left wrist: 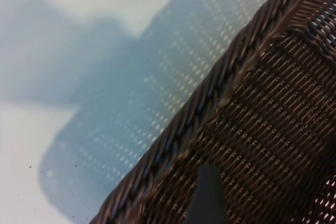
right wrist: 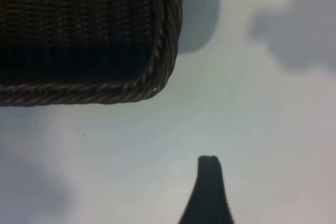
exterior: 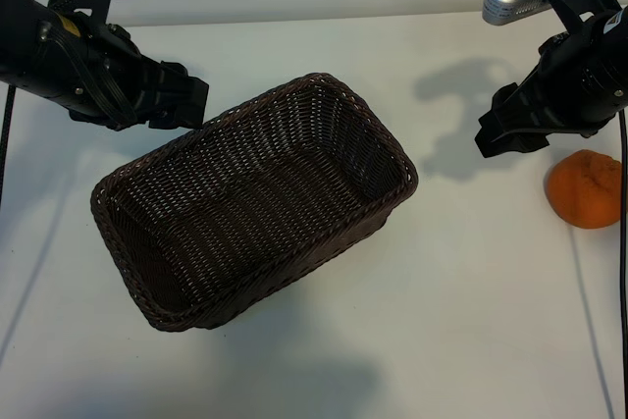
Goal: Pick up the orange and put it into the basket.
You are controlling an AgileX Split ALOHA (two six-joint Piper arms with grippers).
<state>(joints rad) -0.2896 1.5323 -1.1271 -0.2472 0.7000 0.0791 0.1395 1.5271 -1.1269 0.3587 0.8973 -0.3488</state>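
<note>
Left pincer point(exterior: 186, 100) hangs spread beside the empty dark brown woven wicker basket point(exterior: 392, 149) mid-worktop point(exterior: 471, 321). Right pincer point(exterior: 500, 130) spread, empty, near the small bumpy orange fruit point(exterior: 586, 188) at far right. Suggested: descend centred, straddle fruit, close gently.

Lab-type test bench: bare white table point(exterior: 392, 340), two mounted robot arms.
</note>
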